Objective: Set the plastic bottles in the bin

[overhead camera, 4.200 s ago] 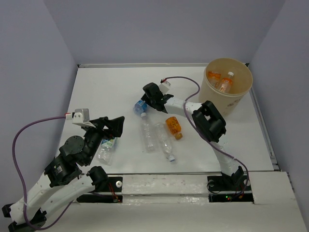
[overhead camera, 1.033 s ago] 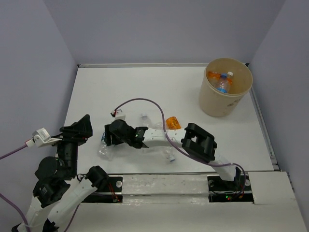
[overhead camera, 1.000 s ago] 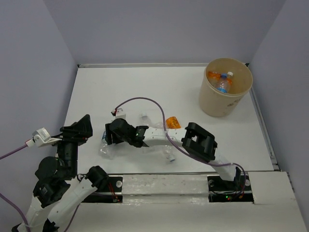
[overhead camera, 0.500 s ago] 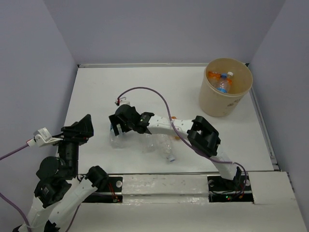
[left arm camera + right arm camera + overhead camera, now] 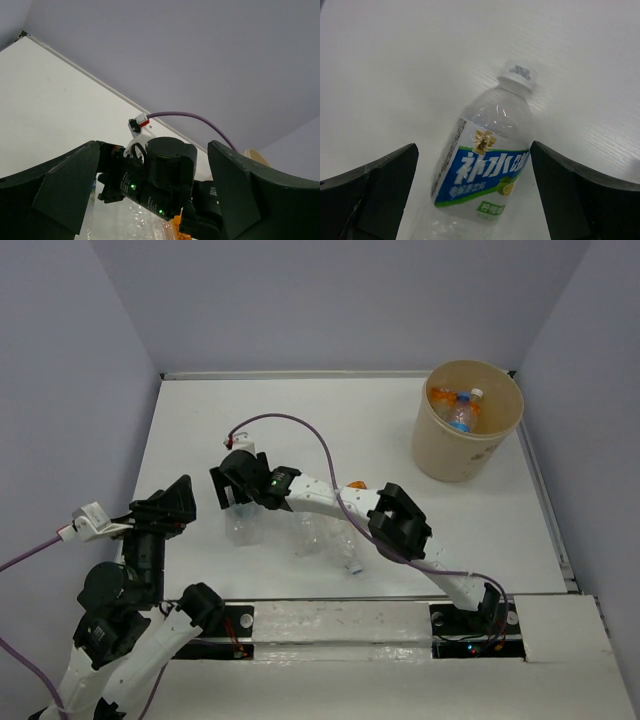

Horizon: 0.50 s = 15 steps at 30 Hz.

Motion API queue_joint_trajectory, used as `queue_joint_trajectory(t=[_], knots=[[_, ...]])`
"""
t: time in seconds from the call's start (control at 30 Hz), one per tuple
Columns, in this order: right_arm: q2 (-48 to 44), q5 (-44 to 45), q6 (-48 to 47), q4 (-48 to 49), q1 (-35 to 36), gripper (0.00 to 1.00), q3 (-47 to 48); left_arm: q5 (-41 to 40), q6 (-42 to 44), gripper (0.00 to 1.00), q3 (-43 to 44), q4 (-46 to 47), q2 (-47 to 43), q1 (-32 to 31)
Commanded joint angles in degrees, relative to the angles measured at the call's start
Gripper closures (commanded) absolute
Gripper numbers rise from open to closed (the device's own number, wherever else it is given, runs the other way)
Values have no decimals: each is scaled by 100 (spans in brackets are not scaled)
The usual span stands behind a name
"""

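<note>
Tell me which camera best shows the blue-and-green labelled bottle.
Right wrist: the bottle fills the frame, label and white cap sharp. Top external shows only clear plastic; left wrist, a crinkled sliver, probably it.

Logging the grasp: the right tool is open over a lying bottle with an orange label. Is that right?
No: the right wrist view shows a blue and green label, not orange. Otherwise yes, the right tool is open over the lying bottle.

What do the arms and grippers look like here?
Both the left arm and right arm have white links with bulky black joint housings. The left gripper and right gripper carry black wedge-shaped fingers. A purple cable loops from each wrist; small green lights glow on the right one.
</note>
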Motion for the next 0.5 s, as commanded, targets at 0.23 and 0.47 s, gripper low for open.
queue_joint_trajectory(t=[0.23,0.47], knots=[[248,430,-190,-481,41,0,148,45,113,1,-47,300,63,72],[178,333,-181,-419,41,32,34,45,113,1,-56,300,71,81]])
